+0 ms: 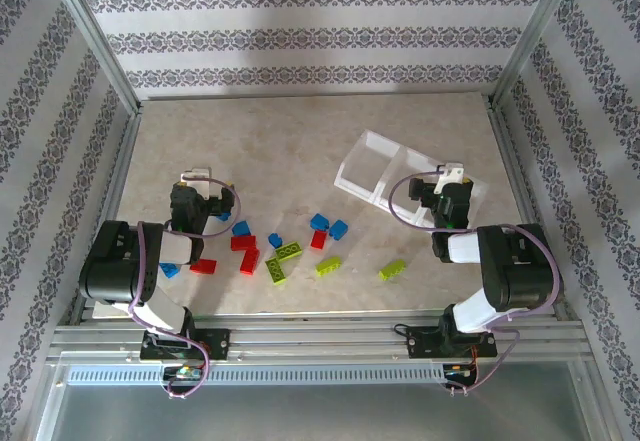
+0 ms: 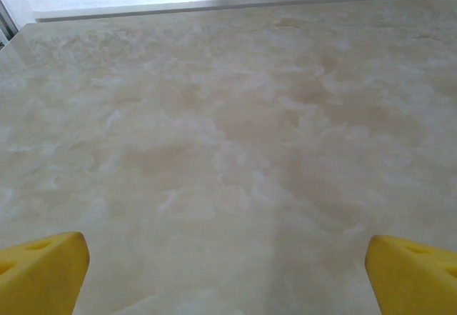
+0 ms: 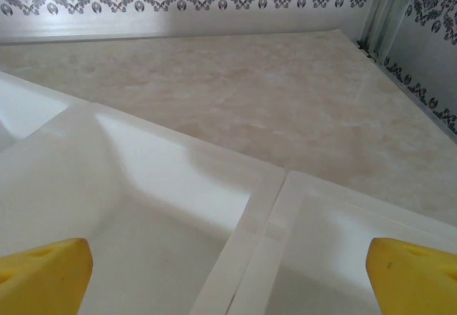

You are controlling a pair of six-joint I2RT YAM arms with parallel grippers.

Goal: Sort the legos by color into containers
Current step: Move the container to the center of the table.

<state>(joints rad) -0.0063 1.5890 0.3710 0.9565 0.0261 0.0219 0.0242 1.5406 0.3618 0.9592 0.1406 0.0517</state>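
Marbled tabletop (image 1: 300, 131) carries legos (image 1: 288, 252) near left claw (image 1: 197, 175), tray (image 1: 370, 166) beneath right claw (image 1: 452, 173).

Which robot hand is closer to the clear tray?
The right. The right gripper hangs open just over the tray. The left gripper, open too, is off on the table's other side, with legos scattered between.

Table (image 1: 300, 131): beige marbled top, matte finish. Walls (image 1: 320, 36): white with grey damask bands, at the back and both sides. Posts (image 1: 100, 46): bare aluminium, slanting up from the two back corners. Rails (image 1: 320, 339): aluminium, along the near edge. Slotted strip (image 1: 300, 373): just below the rails.
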